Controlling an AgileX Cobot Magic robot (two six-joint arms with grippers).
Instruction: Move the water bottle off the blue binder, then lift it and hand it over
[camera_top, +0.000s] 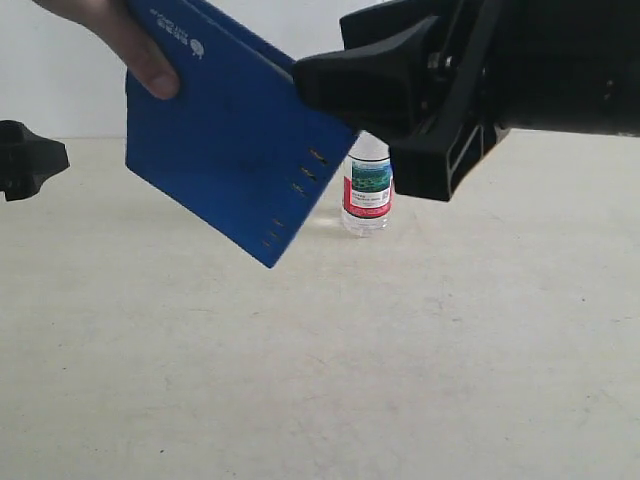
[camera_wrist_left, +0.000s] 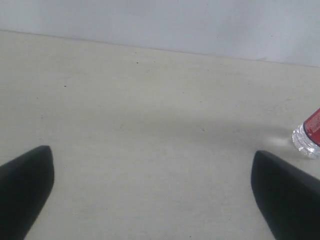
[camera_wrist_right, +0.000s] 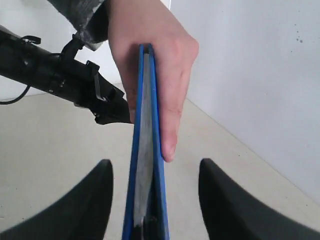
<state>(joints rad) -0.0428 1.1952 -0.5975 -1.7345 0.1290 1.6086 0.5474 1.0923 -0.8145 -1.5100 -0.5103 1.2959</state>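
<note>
A person's hand (camera_top: 140, 50) holds the blue binder (camera_top: 230, 140) tilted in the air, rivets toward its lower right edge. The water bottle (camera_top: 367, 190) stands upright on the table behind the binder's lower corner, its cap hidden; its base shows at the edge of the left wrist view (camera_wrist_left: 309, 135). My right gripper (camera_top: 320, 85) is open and straddles the binder's edge. In the right wrist view the binder (camera_wrist_right: 145, 150) is edge-on between the fingers (camera_wrist_right: 220, 195) with gaps on both sides. My left gripper (camera_top: 35, 160) is open and empty at the far left, high over the table (camera_wrist_left: 150, 195).
The pale table (camera_top: 320, 380) runs to a white wall at the back. The person's hand (camera_wrist_right: 150, 60) grips the binder's far end, and in the right wrist view my left arm (camera_wrist_right: 60, 80) reaches in behind it.
</note>
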